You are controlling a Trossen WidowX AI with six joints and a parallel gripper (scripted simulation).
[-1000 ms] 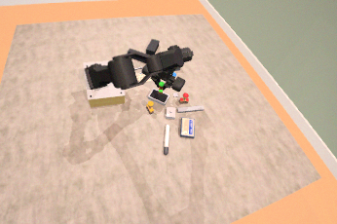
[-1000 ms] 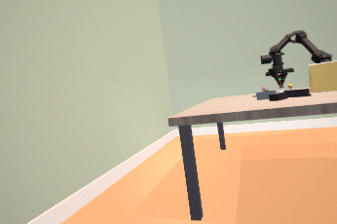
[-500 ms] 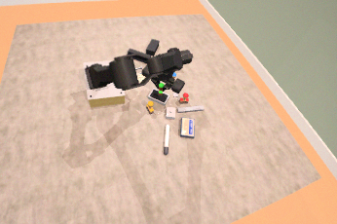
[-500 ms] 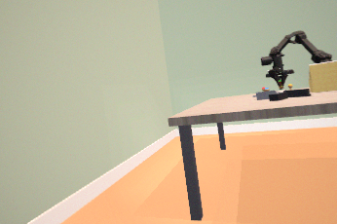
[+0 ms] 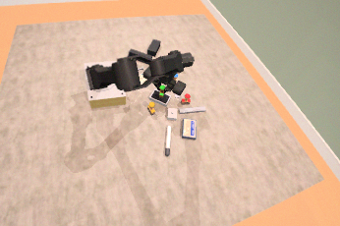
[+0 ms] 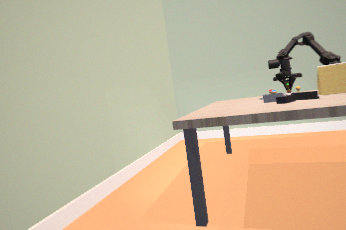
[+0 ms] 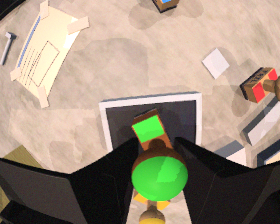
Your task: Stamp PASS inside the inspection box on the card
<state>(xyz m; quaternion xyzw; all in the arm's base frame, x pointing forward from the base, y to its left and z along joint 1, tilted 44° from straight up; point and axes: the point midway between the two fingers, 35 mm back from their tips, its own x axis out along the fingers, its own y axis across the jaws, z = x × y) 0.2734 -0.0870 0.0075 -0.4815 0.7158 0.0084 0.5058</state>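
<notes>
My gripper is shut on the green-topped stamp, gripping it below its round knob. The stamp's block is over the dark ink pad, inside its white rim; whether its face touches the pad is hidden. The cream card, taped at its corners, lies at the upper left of the wrist view. Its inspection box shows as a thin outline with no print visible in it. The arm mostly hides the card in the top view.
A red stamp, a blue stamp and a yellow stamp stand around the pad. A white square, a grey bar, a white block, a blue-labelled box and a marker lie nearby.
</notes>
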